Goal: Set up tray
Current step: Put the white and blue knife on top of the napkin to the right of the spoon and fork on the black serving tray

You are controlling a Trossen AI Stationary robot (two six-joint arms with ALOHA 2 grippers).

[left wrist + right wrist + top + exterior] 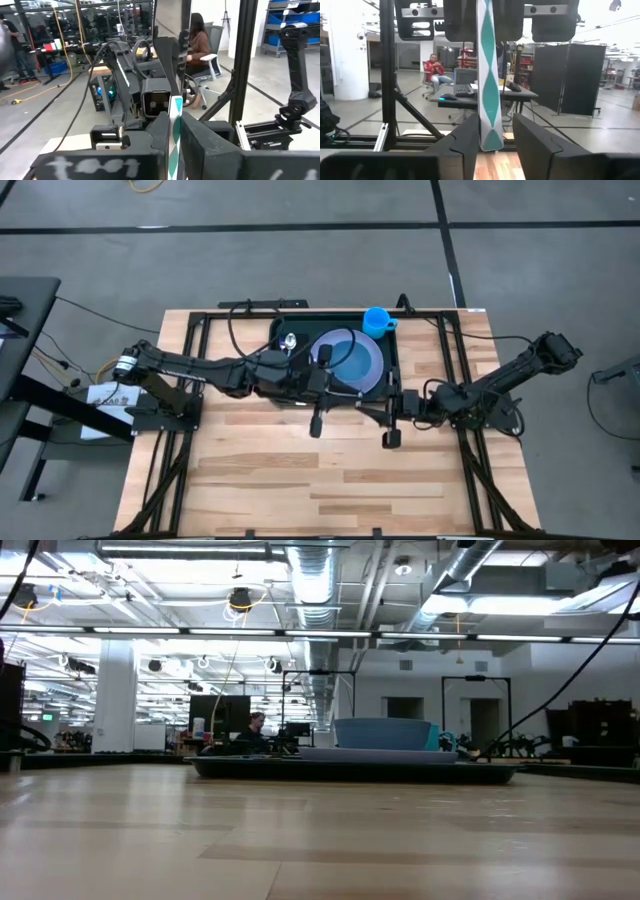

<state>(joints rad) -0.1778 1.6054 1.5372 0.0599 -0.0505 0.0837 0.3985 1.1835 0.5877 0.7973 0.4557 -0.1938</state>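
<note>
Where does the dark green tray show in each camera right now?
High view: the tray lies at the table's far middle, with the lavender plate on it.
Low view: the tray is the low dark band across the middle, with the plate rising above it.
Left wrist view: not in it.
Right wrist view: not in it.
Shared landmark: the lavender plate.
</note>
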